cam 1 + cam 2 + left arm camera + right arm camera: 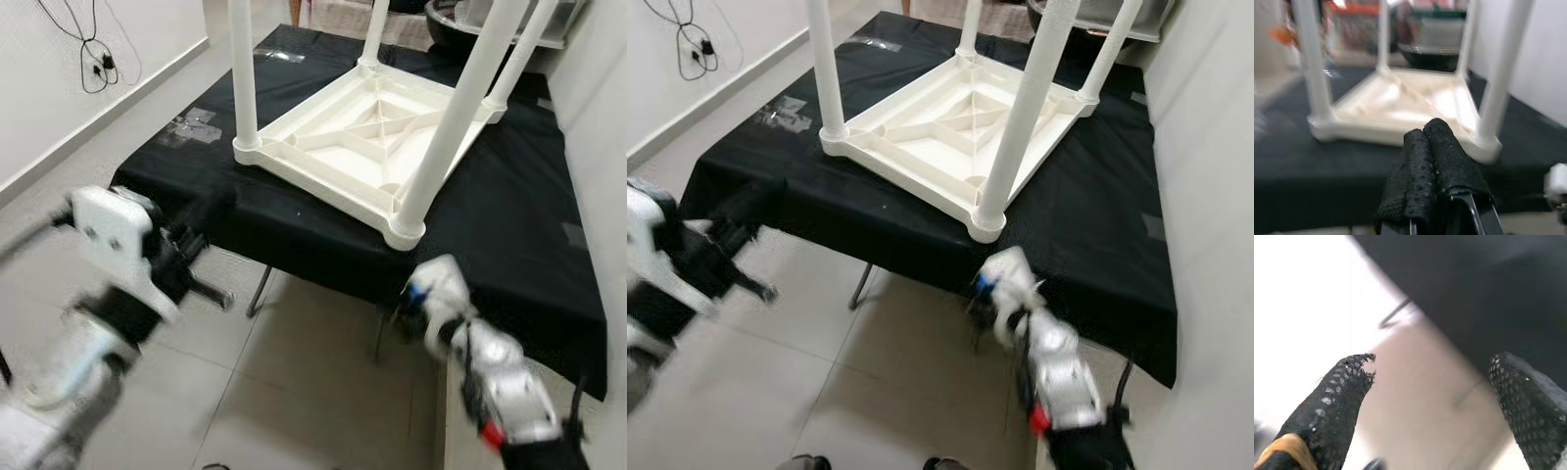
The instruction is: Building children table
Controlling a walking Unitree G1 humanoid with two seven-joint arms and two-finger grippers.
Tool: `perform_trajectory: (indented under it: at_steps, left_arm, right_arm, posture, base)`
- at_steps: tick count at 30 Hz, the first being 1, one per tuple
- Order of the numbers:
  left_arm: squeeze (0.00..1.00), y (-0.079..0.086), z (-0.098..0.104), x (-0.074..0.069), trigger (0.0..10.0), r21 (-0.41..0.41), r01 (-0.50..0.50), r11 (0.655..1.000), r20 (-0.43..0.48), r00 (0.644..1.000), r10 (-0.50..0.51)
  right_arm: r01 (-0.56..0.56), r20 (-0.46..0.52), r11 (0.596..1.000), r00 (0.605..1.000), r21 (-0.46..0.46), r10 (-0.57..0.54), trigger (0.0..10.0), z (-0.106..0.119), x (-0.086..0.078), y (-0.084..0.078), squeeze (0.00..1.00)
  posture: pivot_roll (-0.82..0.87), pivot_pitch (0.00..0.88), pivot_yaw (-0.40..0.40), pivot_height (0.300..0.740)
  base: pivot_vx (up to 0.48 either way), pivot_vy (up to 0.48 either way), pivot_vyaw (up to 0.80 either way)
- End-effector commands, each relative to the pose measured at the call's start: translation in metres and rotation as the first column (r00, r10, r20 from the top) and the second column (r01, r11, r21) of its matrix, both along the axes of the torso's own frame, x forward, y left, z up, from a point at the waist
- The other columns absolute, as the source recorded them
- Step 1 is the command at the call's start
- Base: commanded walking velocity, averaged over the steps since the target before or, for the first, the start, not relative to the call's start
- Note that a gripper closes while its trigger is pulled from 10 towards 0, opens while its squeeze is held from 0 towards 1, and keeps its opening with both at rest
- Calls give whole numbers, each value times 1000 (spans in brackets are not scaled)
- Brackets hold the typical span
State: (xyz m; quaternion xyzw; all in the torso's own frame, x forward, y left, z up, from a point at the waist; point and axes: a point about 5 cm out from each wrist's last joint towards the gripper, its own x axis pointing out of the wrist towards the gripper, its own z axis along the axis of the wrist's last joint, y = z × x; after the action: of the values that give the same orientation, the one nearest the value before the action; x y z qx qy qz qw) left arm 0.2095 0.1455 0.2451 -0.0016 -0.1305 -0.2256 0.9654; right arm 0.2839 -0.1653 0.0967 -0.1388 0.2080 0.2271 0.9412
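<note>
The children's table [367,137] lies upside down on a larger table draped in a black cloth [509,211], its white square top flat against the cloth and its ribbed underside facing up. Four white round legs [453,122] stand in the corner sockets and rise out of the top of the head views. It sits near the middle of the cloth, with one corner close to the cloth's near edge.

The black cloth hangs over the near edge of the larger table, and a thin metal leg [260,291] shows beneath it above a floor of pale tiles [294,392]. A white wall with a dangling black cable [93,44] runs along the robot's left.

The left arm is raised in front of the cloth's near left corner — blurred in the head views. In its wrist view the left gripper [1426,142] has its two black fingers pressed together with nothing between them, pointing toward the upturned table.

The right arm reaches up toward the cloth's near edge, just below the nearest white leg. The right gripper [1432,374] has its fingers [1337,396] spread wide apart — only floor and the dark cloth edge lie between them.
</note>
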Motion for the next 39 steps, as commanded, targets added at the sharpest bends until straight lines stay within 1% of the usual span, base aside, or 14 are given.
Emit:
perform_trajectory:
  at_steps: [1, 2, 4, 5, 6, 8, 9, 10, 12, 13, 15, 20, 24, 39]
  left_arm:
    - [0, -8, -15, 1, 10000, 20, 37, 999, -42, 998, -36]
    - [0, -8, -15, 1, 10000, 20, 37, 999, -42, 998, -36]
    - [0, -14, -41, 6, 10000, 57, 43, 997, -111, 993, -36]
    - [0, -14, -41, 6, 10000, 57, 43, 997, -111, 993, -36]
    - [0, -13, -56, 8, 10000, 82, 22, 996, -148, 989, -10]
    - [0, -13, -90, 5, 10000, 113, -23, 993, -241, 969, 50]
    - [0, -13, -90, 5, 10000, 113, -23, 993, -241, 969, 50]
    - [0, -15, -104, 1, 10000, 108, -32, 994, -282, 957, 62]
    - [0, -15, -104, 1, 10000, 108, -32, 994, -282, 957, 62]
    - [0, -20, -119, -6, 10000, 110, -44, 993, -323, 943, 78]
    - [0, -15, -124, -2, 10000, 58, -136, 989, -308, 940, 148]
    - [0, -13, -115, 16, 10000, 42, -174, 984, -233, 956, 179]
    - [0, -8, -116, 27, 10000, 47, -214, 976, -225, 949, 219]
    - [0, -6, -115, 39, 10000, 34, -249, 968, -176, 952, 251]
  right_arm:
    - [-52, 24, 998, 998, 38, 51, 10000, 8, -2, 7, 580]
    - [-52, 24, 998, 998, 38, 51, 10000, 8, -2, 7, 580]
    - [-28, 117, 995, 993, 100, 16, 10000, 13, 2, 11, 522]
    - [-28, 117, 995, 993, 100, 16, 10000, 13, 2, 11, 522]
    - [33, 175, 989, 983, 145, -59, 10000, 16, 6, 9, 502]
    - [161, 254, 959, 942, 235, -220, 10000, 17, 9, 4, 369]
    - [161, 254, 959, 942, 235, -220, 10000, 17, 9, 4, 369]
    - [190, 246, 941, 933, 281, -261, 10000, 14, 6, 5, 27]
    - [190, 246, 941, 933, 281, -261, 10000, 14, 6, 5, 27]
    - [204, 232, 934, 933, 293, -277, 10000, 11, -1, 6, 0]
    - [237, 189, 911, 931, 339, -313, 10000, 11, -2, 4, 0]
    - [216, 189, 887, 931, 408, -314, 10000, 17, 12, 8, 0]
    - [208, 215, 894, 926, 397, -311, 10000, 19, 18, 12, 0]
    - [214, 214, 886, 922, 411, -322, 10000, 23, 25, 12, 0]
  posture:
    - [64, 112, -82, 740]
    - [64, 112, -82, 740]
    - [53, 94, -82, 740]
    - [53, 94, -82, 740]
    - [49, 83, -80, 740]
    - [41, 65, -74, 740]
    - [41, 65, -74, 740]
    - [38, 60, -72, 740]
    - [38, 60, -72, 740]
    - [39, 49, -68, 740]
    - [61, 55, -66, 740]
    - [55, 67, -55, 740]
    - [35, 62, -59, 740]
    - [24, 117, -63, 740]
  base:
    - [0, 0, 0]
    - [0, 0, 0]
    - [0, 0, 0]
    - [0, 0, 0]
    - [0, 0, 0]
    - [0, 0, 0]
    - [0, 0, 0]
    - [0, 0, 0]
    - [0, 0, 0]
    - [0, 0, 0]
    - [0, 0, 0]
    - [0, 0, 0]
    - [0, 0, 0]
    - [0, 0, 0]
